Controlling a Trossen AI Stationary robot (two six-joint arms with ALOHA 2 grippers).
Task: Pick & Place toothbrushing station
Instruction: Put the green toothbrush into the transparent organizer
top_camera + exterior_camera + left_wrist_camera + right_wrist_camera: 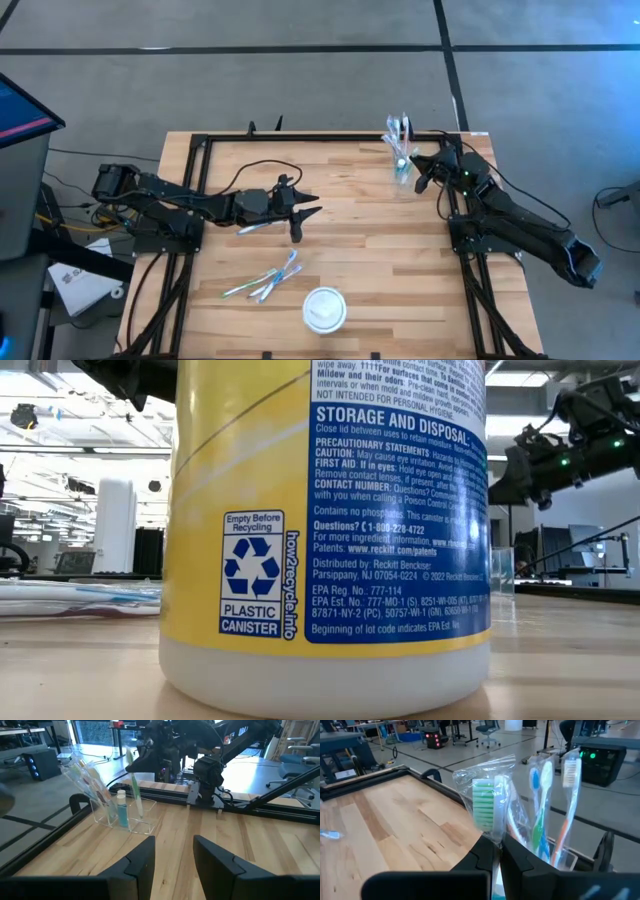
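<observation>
1. The right gripper (497, 851) is reaching over the worktop's (380, 230) far right corner, its jaws clamped on a wrapped green toothbrush (482, 810) at the clear tumbler (125, 815).
2. The left gripper (305, 212) is stretching out toward the worktop's centre, jaws standing apart and holding nothing.
3. Loose toothbrushes (265, 282) are lying near the front edge beside a yellow canister (324, 308).

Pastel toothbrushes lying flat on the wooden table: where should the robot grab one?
Probably the slim handle's middle, from straight above, fingers across it. The pastel plastic toothbrushes lie flat in a loose bunch on the wooden table, so the outermost one looks easiest.
</observation>
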